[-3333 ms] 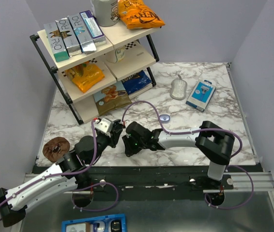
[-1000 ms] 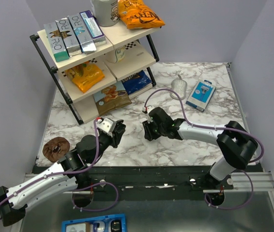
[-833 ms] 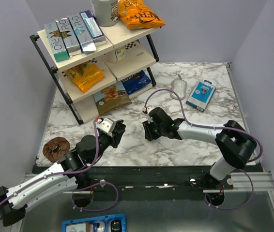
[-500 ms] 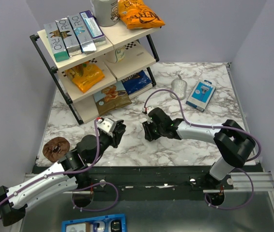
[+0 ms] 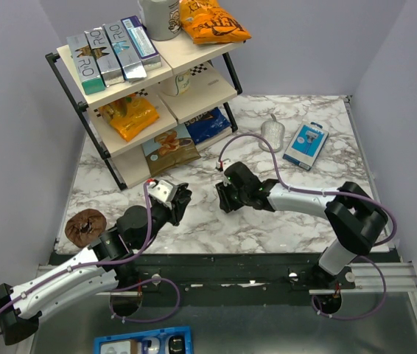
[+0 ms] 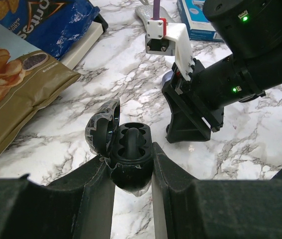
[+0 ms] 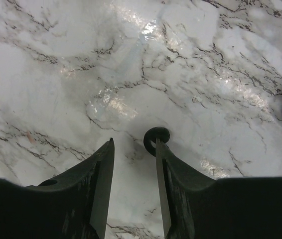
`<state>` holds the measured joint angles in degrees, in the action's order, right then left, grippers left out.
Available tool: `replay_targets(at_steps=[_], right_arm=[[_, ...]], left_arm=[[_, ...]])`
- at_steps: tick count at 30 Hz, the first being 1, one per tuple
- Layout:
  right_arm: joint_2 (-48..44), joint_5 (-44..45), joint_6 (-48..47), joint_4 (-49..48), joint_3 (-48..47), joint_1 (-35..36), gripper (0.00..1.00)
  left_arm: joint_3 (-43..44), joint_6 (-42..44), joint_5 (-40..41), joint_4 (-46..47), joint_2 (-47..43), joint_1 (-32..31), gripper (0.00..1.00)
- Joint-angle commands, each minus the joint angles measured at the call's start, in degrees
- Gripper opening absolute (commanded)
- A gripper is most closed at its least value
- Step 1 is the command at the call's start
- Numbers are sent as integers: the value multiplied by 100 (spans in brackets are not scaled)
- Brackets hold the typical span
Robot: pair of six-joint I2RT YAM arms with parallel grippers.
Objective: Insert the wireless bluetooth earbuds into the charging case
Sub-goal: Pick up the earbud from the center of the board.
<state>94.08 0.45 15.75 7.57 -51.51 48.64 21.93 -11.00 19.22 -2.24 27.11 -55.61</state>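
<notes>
Barely started — gripping the open, seemingly empty charging case (image 6: pixel 129 142) in the left tool (image 6: pixel 131 155), poising the right tool (image 7: pixel 134 144), fingers apart, low over the table (image 7: pixel 56 59), one earbud (image 7: pixel 157 137) loose at its 3 o'clock fingertip, yet to be grasped and seated — the other one unseen.

Marble table (image 5: pixel 297 228) with a three-tier shelf rack (image 5: pixel 201 51) in the upper left. On top are a row of boxes (image 5: pixel 113 51), a white jar (image 5: pixel 160 16) and an orange chip bag (image 5: pixel 212 21), with more snack bags (image 5: pixel 168 147) below. Blue blister pack (image 5: pixel 306 144) sits upper right, and there's a brown round thing (image 5: pixel 83 225) at far left.
</notes>
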Motion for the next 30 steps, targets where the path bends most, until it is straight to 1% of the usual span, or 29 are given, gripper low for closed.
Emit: replay_targets(at_steps=[1, 13, 16, 21, 30], right_arm=[[215, 166, -98, 78, -105, 5, 48], [347, 184, -107, 174, -9, 5, 47], [383, 385, -54, 279, -9, 5, 47], [330, 842, 7, 446, -52, 5, 44], [119, 931, -37, 403, -26, 5, 37]], left_arm=[[-31, -42, -103, 110, -31, 7, 0], [-23, -68, -147, 154, 22, 7, 0], [-22, -68, -147, 154, 22, 7, 0], [-40, -68, -147, 163, 22, 7, 0], [-40, -86, -165, 180, 31, 7, 0]])
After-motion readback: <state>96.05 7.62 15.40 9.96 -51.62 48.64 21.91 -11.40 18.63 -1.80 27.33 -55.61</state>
